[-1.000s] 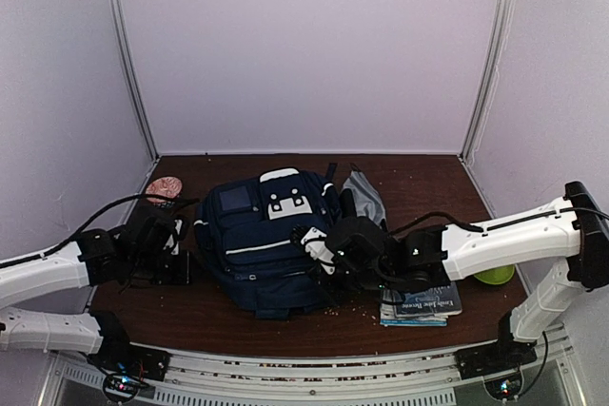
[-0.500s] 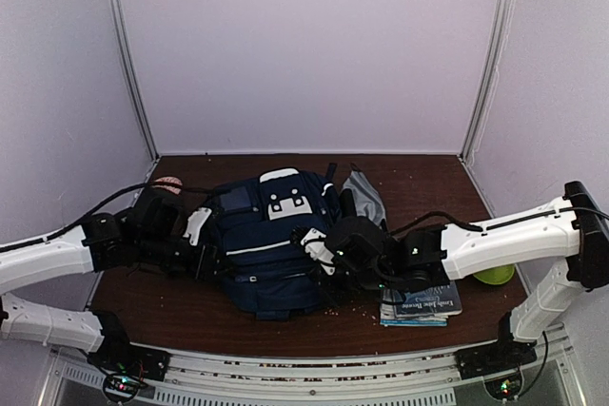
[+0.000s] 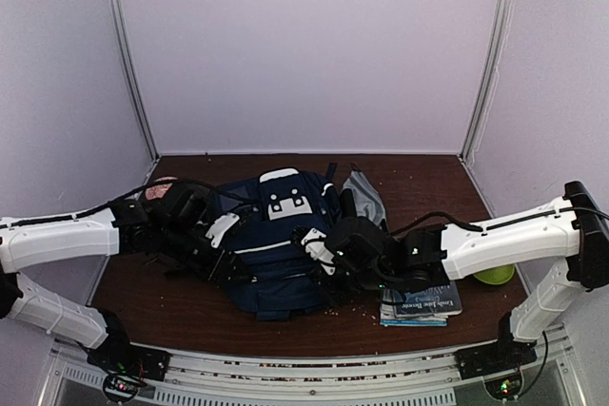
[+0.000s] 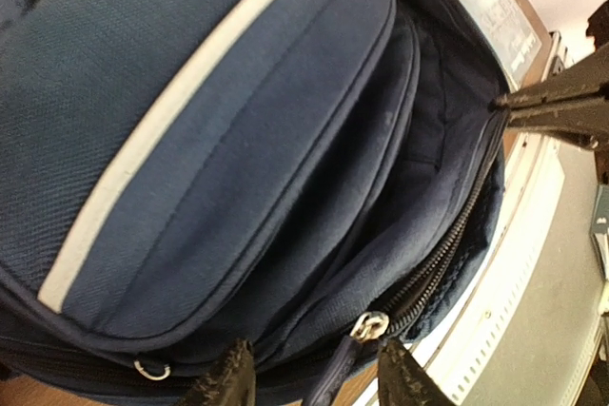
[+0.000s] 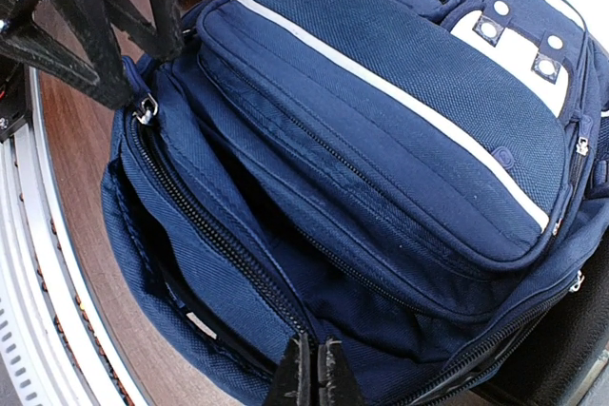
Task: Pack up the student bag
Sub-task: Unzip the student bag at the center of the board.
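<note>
On the brown table (image 3: 181, 316), closest to the arm bases, a stack of books (image 3: 425, 308) lies partly under the right arm. A green object (image 3: 496, 276) sits just beyond it, half hidden. The student bag (image 3: 276, 240) lies flat mid-table, front pockets up, with its main compartment unzipped and gaping toward the near edge. The right gripper (image 5: 311, 373) is clamped tight on the fabric rim of that opening (the near-right side). The left gripper (image 4: 306, 382) has its fingers spread wide, with a metal zipper pull (image 4: 367, 324) between them that neither finger seems to touch. Farther back, a grey pouch (image 3: 366, 199) rests against the bag's far-right corner
</note>
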Controlling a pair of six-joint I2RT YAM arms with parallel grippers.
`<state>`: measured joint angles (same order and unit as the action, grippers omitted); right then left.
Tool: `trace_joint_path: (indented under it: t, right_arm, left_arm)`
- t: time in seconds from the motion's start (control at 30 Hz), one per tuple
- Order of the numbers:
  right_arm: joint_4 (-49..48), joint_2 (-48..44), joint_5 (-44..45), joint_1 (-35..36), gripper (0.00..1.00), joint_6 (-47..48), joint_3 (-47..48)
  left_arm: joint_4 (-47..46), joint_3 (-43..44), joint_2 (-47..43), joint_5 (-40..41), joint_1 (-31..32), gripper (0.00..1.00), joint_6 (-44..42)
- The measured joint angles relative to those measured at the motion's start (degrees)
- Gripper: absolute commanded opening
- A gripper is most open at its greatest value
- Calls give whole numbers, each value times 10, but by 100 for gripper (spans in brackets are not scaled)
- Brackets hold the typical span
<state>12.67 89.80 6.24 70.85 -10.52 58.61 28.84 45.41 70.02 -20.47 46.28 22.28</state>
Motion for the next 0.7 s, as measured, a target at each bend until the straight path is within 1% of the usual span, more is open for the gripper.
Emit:
trace_joint_path:
  t: [0.03, 0.1, 0.27, 0.3, 0.43, 0.5, 0.53, 0.6, 0.7]
  right_arm:
    - [0, 0, 0, 0, 0, 0, 0]
    - [0, 0, 0, 0, 0, 0, 0]
    - [5, 0, 0, 0, 0, 0, 0]
    - [5, 0, 0, 0, 4, 0, 0]
    - [9, -2, 0, 0, 34, -1, 0]
    - [12, -7, 0, 1, 46, -4, 0]
    - [13, -10, 0, 1, 50, -5, 1]
    - [14, -19, -2, 1, 53, -14, 2]
    - [12, -31, -7, 1, 54, -30, 10]
  left_arm:
    - [0, 0, 3, -3, 1, 71, -2]
    - [1, 0, 10, -12, 3, 63, -6]
    - [2, 0, 11, -23, 8, 32, -10]
    - [2, 0, 10, -25, 9, 26, -10]
    - [0, 0, 3, -26, 10, 1, -6]
    - [0, -2, -7, -26, 11, 0, -1]
    - [-2, -6, -13, -25, 12, 0, -1]
    - [-8, -17, -27, -22, 15, 0, 7]
    - [-30, -45, -61, -9, 23, 0, 25]
